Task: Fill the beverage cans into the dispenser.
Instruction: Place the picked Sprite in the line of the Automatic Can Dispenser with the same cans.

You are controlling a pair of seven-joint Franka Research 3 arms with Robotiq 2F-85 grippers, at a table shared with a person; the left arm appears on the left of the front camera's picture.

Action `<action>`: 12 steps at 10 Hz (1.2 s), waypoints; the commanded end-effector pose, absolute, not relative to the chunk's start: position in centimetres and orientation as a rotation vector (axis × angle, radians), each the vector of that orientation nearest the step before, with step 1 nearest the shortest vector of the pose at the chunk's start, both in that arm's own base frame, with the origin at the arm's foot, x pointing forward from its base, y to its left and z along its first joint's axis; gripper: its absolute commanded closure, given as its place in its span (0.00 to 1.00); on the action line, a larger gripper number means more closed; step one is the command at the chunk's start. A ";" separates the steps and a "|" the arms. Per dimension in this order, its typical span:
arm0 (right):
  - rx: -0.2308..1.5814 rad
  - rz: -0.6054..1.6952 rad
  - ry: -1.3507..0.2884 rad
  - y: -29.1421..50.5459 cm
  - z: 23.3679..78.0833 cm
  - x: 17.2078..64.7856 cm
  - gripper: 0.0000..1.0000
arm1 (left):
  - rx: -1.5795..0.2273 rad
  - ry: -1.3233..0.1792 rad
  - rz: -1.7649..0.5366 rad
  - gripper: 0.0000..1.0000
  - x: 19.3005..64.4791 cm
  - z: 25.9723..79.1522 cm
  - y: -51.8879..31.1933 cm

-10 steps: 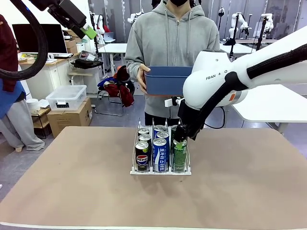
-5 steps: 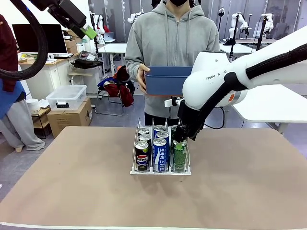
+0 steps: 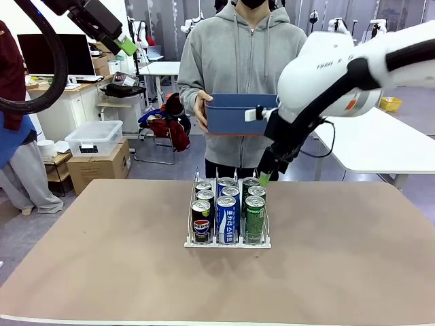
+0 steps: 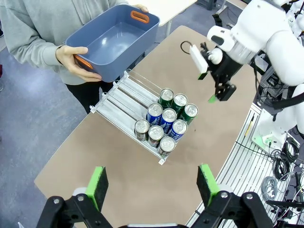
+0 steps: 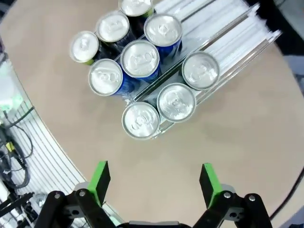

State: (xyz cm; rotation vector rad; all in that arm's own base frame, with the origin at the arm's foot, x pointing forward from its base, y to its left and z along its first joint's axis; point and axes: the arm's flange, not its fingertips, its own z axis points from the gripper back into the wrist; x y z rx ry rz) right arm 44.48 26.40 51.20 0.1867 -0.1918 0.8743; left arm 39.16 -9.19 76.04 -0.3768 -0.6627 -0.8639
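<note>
Nine cans fill the rack at frame centre, three per lane against the front lip. The right gripper hangs above them, spread and empty; the left gripper, spread too, idles high.
</note>
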 end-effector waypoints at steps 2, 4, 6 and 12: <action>0.226 0.888 -0.226 23.3 54.3 45.1 0.00 | -0.379 -0.662 -0.862 0.00 39.1 76.0 -9.0; 0.251 0.882 -0.281 21.0 57.8 44.8 0.00 | -0.379 -0.662 -0.862 0.00 39.1 76.0 -9.0; 0.263 0.855 -0.350 19.5 61.6 44.3 0.00 | -0.379 -0.662 -0.862 0.00 39.1 76.0 -9.0; 0.325 0.886 -0.506 14.7 73.0 42.3 0.00 | -0.379 -0.662 -0.862 0.00 39.1 76.0 -9.0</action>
